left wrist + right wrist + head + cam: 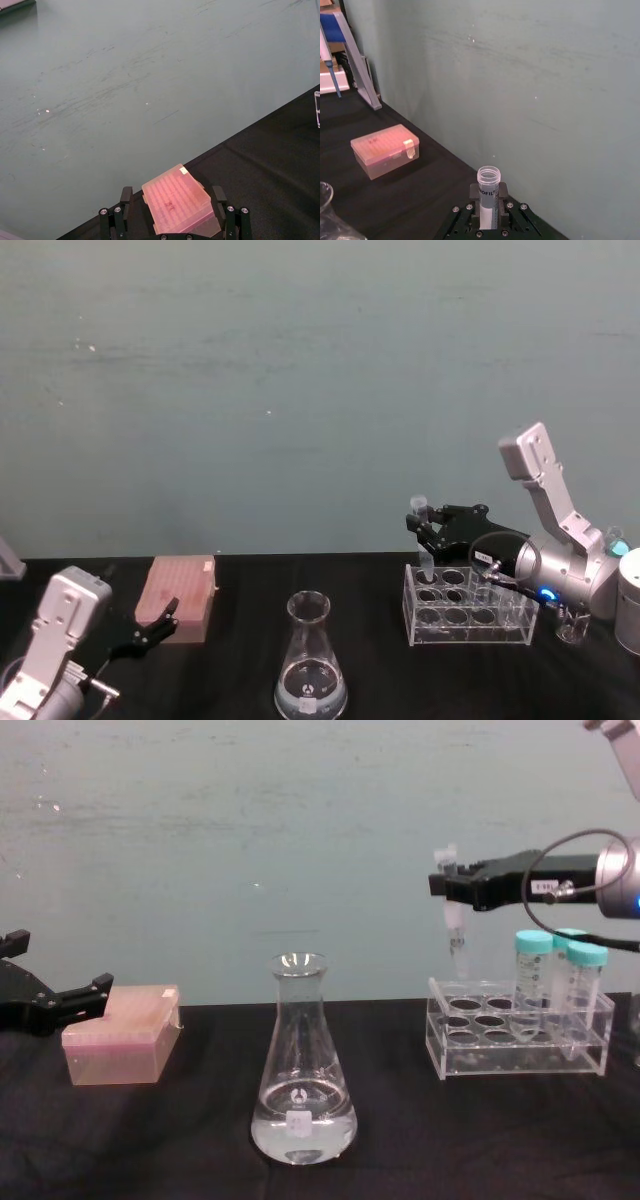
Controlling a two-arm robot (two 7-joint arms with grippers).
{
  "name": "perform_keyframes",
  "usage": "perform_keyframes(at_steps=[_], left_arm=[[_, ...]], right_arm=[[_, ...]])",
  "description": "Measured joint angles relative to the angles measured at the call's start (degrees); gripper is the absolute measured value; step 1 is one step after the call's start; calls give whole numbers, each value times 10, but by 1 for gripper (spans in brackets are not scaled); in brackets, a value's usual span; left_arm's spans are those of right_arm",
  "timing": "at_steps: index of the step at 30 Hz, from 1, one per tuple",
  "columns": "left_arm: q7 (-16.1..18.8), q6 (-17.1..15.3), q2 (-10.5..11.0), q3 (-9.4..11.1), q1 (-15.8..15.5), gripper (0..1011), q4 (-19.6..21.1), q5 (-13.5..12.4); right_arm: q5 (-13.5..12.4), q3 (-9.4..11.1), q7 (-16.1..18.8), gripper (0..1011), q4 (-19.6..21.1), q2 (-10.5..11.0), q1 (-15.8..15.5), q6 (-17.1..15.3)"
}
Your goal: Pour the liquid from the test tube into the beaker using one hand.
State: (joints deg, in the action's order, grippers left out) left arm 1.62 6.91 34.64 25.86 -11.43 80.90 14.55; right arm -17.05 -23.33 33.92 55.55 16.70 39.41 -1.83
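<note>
Chest view shows your right gripper (452, 900) holding the test tube (455, 945) upright, jaws clenched on its upper part, with the pointed tip hanging just above the rear left well of the clear tube rack (518, 1042). The tube looks lifted clear of the rack, though the tip is close to the rim of that well, so raise it a little more before you travel sideways. The beaker (301, 1065) stands on the black tabletop (180, 1140) well to the left of the rack, near the middle of the scene, with some clear liquid (300, 1135) already pooled in its wide base.

Keep the tube vertical while you carry it across, so nothing spills from its open rim. Bring the rim just over the beaker's narrow neck, then tilt slowly by rolling the wrist, because the neck is a small target. Steer clear of the three turquoise-capped tubes (532, 982) standing at the rack's right end.

Your left gripper (45, 1000) is parked low at the left, jaws released, just beside a pink tip box (122, 1032), and should stay there.

How much liquid sits inside the test tube is hard to make out; its walls and contents are both clear. In the right wrist view the jaws cover the tube's lower part, leaving the open rim and a printed band visible
</note>
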Motion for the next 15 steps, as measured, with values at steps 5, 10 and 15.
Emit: perform_keyframes(at_steps=[5, 10, 15], left_arm=[[0, 0, 0, 0, 0, 1000, 0, 0], [0, 0, 0, 0, 0, 1000, 0, 0], [0, 0, 0, 0, 0, 1000, 0, 0]], right_arm=[[-3, -8, 7, 198, -23, -1, 5, 4], [-3, -15, 13, 198, -50, -4, 13, 12], [-3, -18, 18, 198, -68, -7, 20, 19]])
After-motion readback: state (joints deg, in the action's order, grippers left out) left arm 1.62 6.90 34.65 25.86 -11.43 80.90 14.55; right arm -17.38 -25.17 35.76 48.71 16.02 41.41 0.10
